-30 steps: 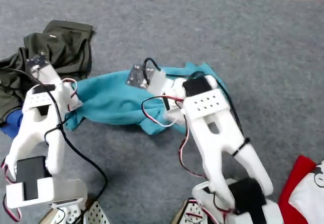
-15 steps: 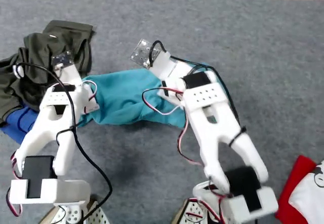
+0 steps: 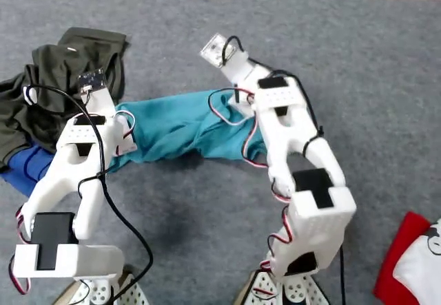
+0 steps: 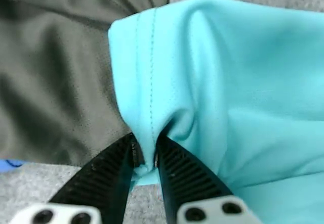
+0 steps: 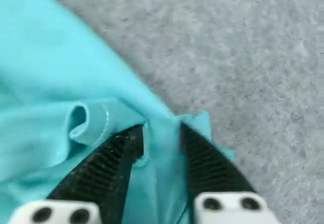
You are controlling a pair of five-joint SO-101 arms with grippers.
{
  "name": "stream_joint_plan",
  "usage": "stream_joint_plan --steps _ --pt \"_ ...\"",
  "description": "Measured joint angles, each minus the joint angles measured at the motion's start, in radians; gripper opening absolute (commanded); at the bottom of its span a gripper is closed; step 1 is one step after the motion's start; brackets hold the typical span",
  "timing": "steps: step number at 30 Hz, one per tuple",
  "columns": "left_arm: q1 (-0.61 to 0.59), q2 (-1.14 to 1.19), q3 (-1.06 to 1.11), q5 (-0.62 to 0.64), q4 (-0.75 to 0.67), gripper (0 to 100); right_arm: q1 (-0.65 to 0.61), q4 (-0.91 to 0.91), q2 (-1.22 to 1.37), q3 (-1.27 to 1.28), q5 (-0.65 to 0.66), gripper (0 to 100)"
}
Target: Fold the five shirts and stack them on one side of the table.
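The left fingers (image 4: 114,168) are pinched tight on the hemmed left end of the teal shirt (image 3: 179,129), just beside the olive shirt (image 3: 76,64). The right fingers (image 5: 109,158) are opening around a fold at its opposite end. The shirt's long axis runs between them across the grey desk (image 3: 372,78), so each arm is at its nearer end. The wrist views show both grippers; the high view shows the span.

No legible text or markings
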Motion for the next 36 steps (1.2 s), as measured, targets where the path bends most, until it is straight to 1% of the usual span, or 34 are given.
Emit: stream_joint_plan --steps 5,9,12,17,20,24,29,31,34,36 --pt "0.000 0.000 0.000 0.000 -0.003 2 0.002 0.020 0.006 -0.100 0.000 19.9" --pt "0.000 0.000 0.000 0.000 -0.003 2 0.009 0.121 0.014 -0.203 0.000 19.9" --pt "0.000 0.000 0.000 0.000 -0.003 2 0.041 0.213 0.015 -0.278 0.005 19.9" --pt "0.000 0.000 0.000 0.000 -0.003 2 0.046 0.405 0.015 -0.347 0.126 19.9" --pt "0.000 0.000 0.000 0.000 -0.003 2 0.035 0.486 0.018 -0.348 0.178 20.0" --pt "0.000 0.000 0.000 0.000 -0.003 2 -0.002 0.549 0.058 -0.353 0.233 20.1" --pt "0.000 0.000 0.000 0.000 -0.003 2 -0.015 0.562 0.135 -0.353 0.264 19.7" --pt "0.000 0.000 0.000 0.000 -0.003 2 -0.015 0.555 0.170 -0.368 0.264 15.4" --pt "0.000 0.000 0.000 0.000 -0.003 2 -0.005 0.549 0.218 -0.423 0.264 0.9" --pt "0.000 0.000 0.000 0.000 -0.003 2 0.020 0.549 0.242 -0.470 0.264 2.3"
